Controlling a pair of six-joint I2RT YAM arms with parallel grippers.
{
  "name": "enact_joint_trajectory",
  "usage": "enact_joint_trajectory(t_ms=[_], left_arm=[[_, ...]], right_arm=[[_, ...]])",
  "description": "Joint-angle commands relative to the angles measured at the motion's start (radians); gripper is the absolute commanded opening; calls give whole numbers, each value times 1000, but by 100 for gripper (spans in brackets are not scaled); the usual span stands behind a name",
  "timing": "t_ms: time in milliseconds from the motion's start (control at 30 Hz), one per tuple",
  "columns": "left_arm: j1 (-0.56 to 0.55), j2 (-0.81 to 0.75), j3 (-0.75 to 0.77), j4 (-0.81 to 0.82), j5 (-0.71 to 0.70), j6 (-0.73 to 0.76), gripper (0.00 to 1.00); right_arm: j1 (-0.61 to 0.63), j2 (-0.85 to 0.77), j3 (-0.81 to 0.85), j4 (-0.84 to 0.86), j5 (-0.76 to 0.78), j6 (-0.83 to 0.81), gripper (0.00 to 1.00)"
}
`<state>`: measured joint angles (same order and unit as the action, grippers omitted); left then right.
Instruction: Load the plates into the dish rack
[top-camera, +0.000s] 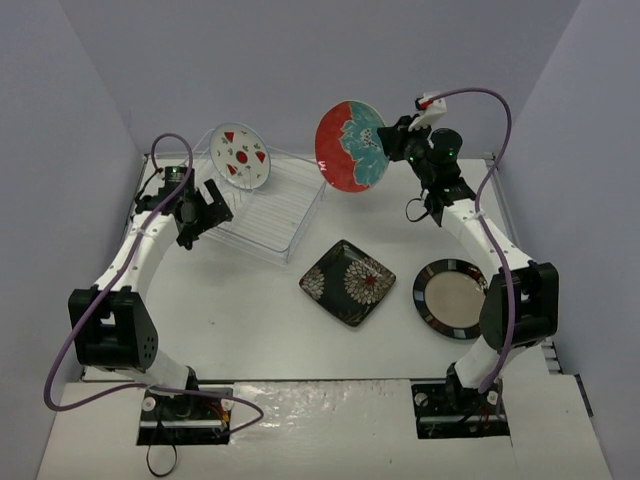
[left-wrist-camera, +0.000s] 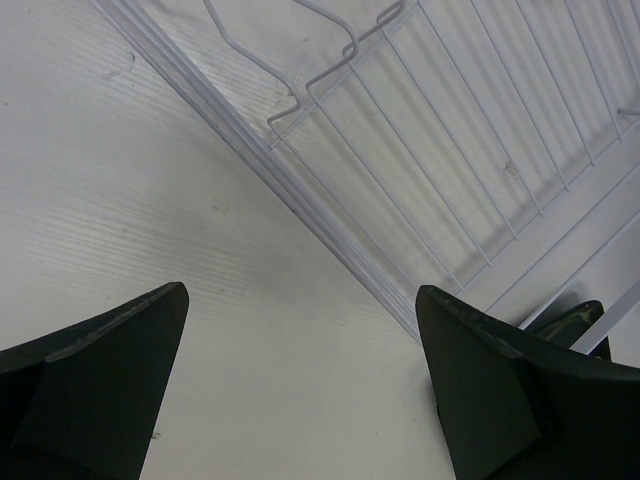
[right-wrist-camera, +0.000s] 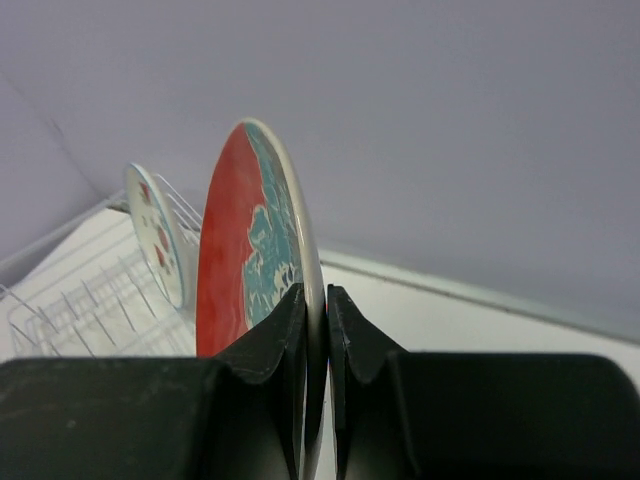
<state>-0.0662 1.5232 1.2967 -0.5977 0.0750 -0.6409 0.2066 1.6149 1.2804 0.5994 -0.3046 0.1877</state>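
From overhead, the dish rack (top-camera: 283, 212) sits at the back of the table (top-camera: 270, 330), left of centre, with the white plate (top-camera: 241, 156) standing on edge at its far left end. The left gripper (top-camera: 207, 212) hangs just beside the rack's left side, holding nothing. The right gripper (top-camera: 396, 143) holds the red plate (top-camera: 351, 146) in the air by its right rim, beyond the rack's far right corner, teal flower facing the camera. The black square plate (top-camera: 348, 282) and the dark-rimmed plate (top-camera: 452, 297) lie flat on the table, side by side and apart, right of the rack. At the left wrist, the two dark fingers (left-wrist-camera: 95, 395) stand wide apart above bare table, the rack's rim (left-wrist-camera: 330, 235) running diagonally between them. At the right wrist, the fingers (right-wrist-camera: 270, 340) are clamped on the red plate's (right-wrist-camera: 235, 260) edge, which stands upright; behind it the white plate (right-wrist-camera: 155, 235) stands in the rack (right-wrist-camera: 70, 300).
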Motion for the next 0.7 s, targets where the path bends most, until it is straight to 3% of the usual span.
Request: enact_joint_trajectory(t_ms=[0, 300, 433, 667], left_arm=[[13, -56, 9, 49, 17, -17, 97], [45, -44, 18, 43, 48, -6, 97], [53, -38, 21, 43, 56, -5, 97], [61, -27, 25, 44, 66, -2, 97]], right_arm=[[52, 45, 233, 246, -4, 4, 0], [139, 359, 509, 200, -30, 253, 0], [159, 501, 663, 270, -53, 385, 0], [230, 614, 789, 302, -10, 387, 0]])
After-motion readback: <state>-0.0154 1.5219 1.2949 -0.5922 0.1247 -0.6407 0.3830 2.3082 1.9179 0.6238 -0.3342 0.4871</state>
